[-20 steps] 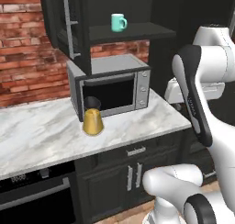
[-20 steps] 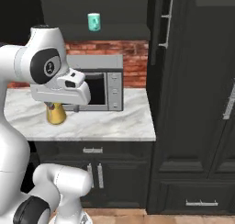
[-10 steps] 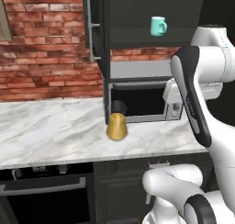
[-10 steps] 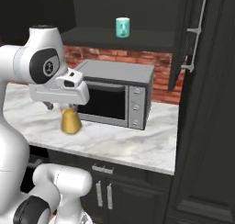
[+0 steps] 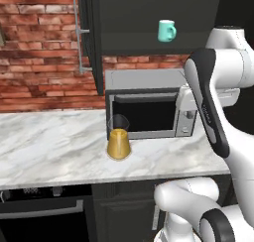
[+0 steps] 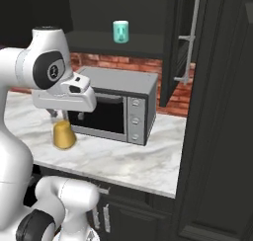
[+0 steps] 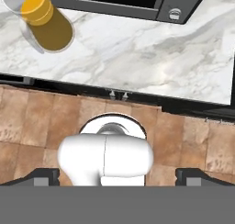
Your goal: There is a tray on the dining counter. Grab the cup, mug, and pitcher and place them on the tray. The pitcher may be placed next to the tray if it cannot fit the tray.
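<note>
**Base slides along the wall bench; pitcher now nearly square ahead**

The whole picture has shifted across the last second: in the left base view the microwave [image 5: 149, 107] and pitcher [image 5: 119, 139] have drifted from left of centre toward the middle, and the brick wall [image 5: 39, 47] has opened up on the left. That is the base driving, not the things moving. The pitcher keeps its spot on the bench [image 5: 54, 147], just in front of the microwave's left end. The arm has held its folded pose throughout.

For the task, this reads as lining up on the pitcher for a first pick. Nothing has been grasped yet. I judge the task barely begun.

The hand [image 7: 117, 176] is released, fingers spread wide with nothing between them, and it points down at the floor [image 7: 36, 122] short of the bench edge.

The pitcher is a cone, amber-gold below with a dark clear upper part, standing upright; from above its mouth shows round. The mug [image 5: 166, 30], light teal with a loop handle, sits on the shelf [image 6: 143, 52] above the microwave, well apart from the pitcher.
</note>
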Robot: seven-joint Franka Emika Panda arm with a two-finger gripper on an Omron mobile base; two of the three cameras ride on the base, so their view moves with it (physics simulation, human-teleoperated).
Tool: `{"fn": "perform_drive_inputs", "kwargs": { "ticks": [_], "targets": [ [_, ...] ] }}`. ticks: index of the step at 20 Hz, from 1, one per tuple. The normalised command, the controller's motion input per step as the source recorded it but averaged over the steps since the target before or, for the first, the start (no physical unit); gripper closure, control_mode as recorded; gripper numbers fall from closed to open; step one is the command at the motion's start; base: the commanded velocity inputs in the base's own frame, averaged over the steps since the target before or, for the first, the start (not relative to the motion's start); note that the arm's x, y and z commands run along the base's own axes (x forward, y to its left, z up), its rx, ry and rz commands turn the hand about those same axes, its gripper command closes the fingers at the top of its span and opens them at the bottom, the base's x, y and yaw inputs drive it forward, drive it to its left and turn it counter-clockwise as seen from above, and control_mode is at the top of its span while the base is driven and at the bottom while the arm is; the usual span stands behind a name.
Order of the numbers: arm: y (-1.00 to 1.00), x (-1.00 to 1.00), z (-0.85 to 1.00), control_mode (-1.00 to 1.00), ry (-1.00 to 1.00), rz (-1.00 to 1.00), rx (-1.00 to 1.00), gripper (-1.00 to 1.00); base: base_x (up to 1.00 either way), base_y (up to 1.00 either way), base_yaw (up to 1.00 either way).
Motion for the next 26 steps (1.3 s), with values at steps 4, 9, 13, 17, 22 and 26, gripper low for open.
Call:
{"fn": "perform_drive_inputs", "kwargs": {
  "ticks": [4, 9, 13, 17, 22, 26],
  "targets": [
    [0.00, 0.00, 0.00, 1.00, 0.00, 0.00, 0.00, -1.00, 0.47, 0.04, -0.09],
    [0.00, 0.00, 0.00, 1.00, 0.00, 0.00, 0.00, -1.00, 0.21, 0.00, -0.16],
    [0.00, 0.00, 0.00, 1.00, 0.00, 0.00, 0.00, -1.00, 0.07, 0.00, -0.05],
    [-0.04, 0.00, 0.17, -1.00, -0.05, 0.01, 0.00, -1.00, 0.00, 0.00, 0.00],
    [-0.10, -0.08, 0.58, -1.00, -0.22, 0.06, 0.01, -1.00, 0.00, 0.00, 0.00],
    [-0.03, -0.14, 0.61, -1.00, -0.33, 0.07, 0.00, -1.00, 0.00, 0.00, 0.00]
  ]
}}
